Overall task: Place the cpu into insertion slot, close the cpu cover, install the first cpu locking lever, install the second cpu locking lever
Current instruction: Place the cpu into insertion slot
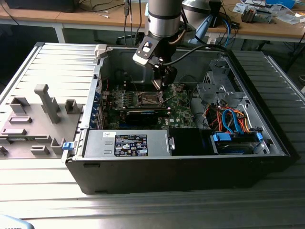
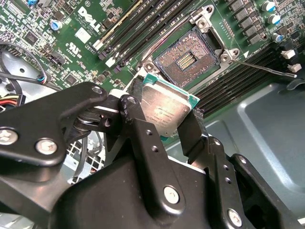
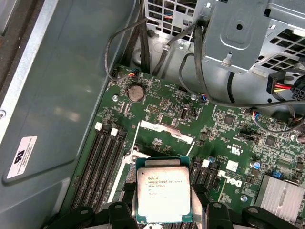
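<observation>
- My gripper (image 1: 162, 85) hung inside the open case (image 1: 167, 174), clamped on the cpu (image 2: 167, 107) by two opposite edges.
- The cpu was held clear of the green board (image 3: 228, 138), near the slot (image 2: 188, 56) but not in it. The slot's dark centre lay bare.
- The case lay on its side on a ribbed metal tabletop (image 1: 52, 62), with a grey moulded fixture (image 1: 43, 102) on it at the exterior view's left.
- Behind ran a wooden tabletop (image 1: 95, 16) strewn with cables and small parts.
</observation>
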Robot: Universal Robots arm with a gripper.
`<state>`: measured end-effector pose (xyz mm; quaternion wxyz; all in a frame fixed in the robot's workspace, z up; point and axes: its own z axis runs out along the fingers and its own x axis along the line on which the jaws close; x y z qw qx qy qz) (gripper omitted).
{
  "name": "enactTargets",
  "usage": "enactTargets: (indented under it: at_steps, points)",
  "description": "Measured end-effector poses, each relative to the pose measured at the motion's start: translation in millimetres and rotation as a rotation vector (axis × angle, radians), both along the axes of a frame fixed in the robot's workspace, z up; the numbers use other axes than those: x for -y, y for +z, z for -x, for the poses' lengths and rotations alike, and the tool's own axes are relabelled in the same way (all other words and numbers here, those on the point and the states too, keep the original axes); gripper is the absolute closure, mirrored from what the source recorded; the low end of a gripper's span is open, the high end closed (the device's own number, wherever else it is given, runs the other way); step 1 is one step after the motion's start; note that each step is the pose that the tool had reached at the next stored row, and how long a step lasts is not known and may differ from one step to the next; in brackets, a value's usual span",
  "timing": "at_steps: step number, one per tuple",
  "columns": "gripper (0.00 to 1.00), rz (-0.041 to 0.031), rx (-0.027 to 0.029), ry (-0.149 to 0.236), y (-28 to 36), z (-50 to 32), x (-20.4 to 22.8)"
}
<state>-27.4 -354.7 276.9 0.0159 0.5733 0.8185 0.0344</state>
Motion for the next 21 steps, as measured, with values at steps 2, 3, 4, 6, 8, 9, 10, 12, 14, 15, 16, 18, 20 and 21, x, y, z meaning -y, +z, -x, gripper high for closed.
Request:
enactTargets:
  at_steps: [2, 3, 4, 6, 8, 9, 10, 12, 14, 15, 16, 18, 20, 21]
  points:
    - [0.45, 0.0000, 0.0000, -0.002, -0.1, 0.0, 0.0]
    - [0.45, 0.0000, 0.0000, -0.003, -0.2, 0.0, 0.0]
    - [0.45, 0.0000, -0.0001, -0.005, -0.2, 0.0, 0.0]
    - [0.45, 0.0000, -0.0001, -0.007, -0.3, 0.0, 0.0]
    - [0.45, 0.0000, 0.0000, -0.009, -0.5, 0.0, 0.0]
    - [0.45, 0.0000, 0.0000, -0.011, -0.6, 0.0, 0.0]
    - [0.45, 0.0000, 0.0000, -0.013, -0.7, 0.0, 0.0]
    - [0.45, 0.0000, 0.0000, -0.015, -0.8, 0.0, 0.0]
    - [0.45, 0.0000, 0.0000, -0.018, -1.0, 0.0, 0.0]
    - [0.45, 0.0000, -0.0001, -0.019, -1.1, 0.0, 0.0]
    - [0.45, 0.0000, 0.0000, -0.020, -1.1, 0.0, 0.0]
    - [0.45, 0.0000, 0.0000, -0.023, -1.3, 0.0, 0.0]
    - [0.45, 0.0000, 0.0000, -0.027, -1.6, 0.0, 0.0]
    - [0.45, 0.0000, 0.0000, -0.029, -1.7, 0.0, 0.0]
